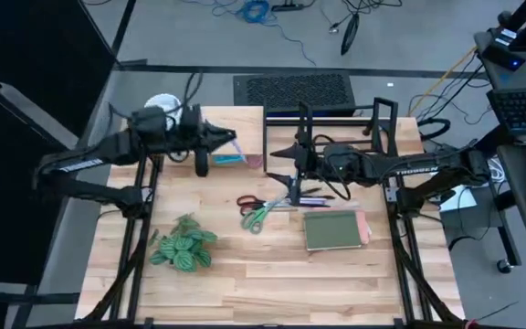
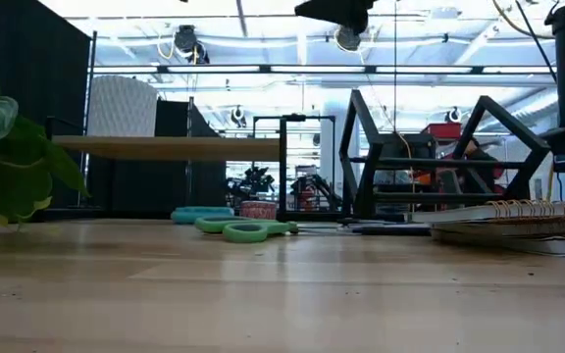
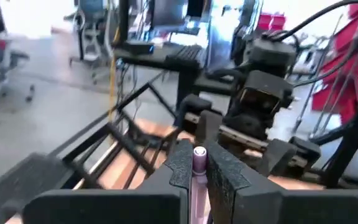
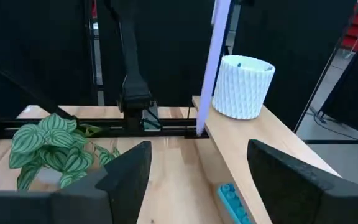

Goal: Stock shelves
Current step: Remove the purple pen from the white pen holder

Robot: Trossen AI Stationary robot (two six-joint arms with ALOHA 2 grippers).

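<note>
The pale-wood riser shelf [image 1: 236,121] stands at the far left with a white ribbed cup [image 4: 243,87] on top of it. The black wire rack [image 1: 341,119] stands to its right. My left gripper [image 1: 234,137] is over the wooden shelf, shut on a lavender pen [image 4: 212,62]. In the right wrist view the pen hangs upright in front of the shelf's edge [image 4: 229,146]. Whether its lower tip touches anything I cannot tell. My right gripper [image 1: 286,166] hovers open in front of the rack, with nothing between its fingers [image 4: 124,180]. My left gripper pinches the pen just below its upper end [image 3: 199,163] between its two fingers [image 3: 180,167]. The fingers come in level from the table's left and lie across the pen. The pen's cap sticks up above them, and the rest hangs straight down, upright.
Green-handled scissors [image 1: 258,213], loose pens [image 1: 310,197] and a spiral notebook [image 1: 334,228] lie mid-table. A leafy plant [image 1: 183,245] sits near the front left. A teal block [image 4: 234,202] lies by the wooden shelf. There is bare wood along the near edge.
</note>
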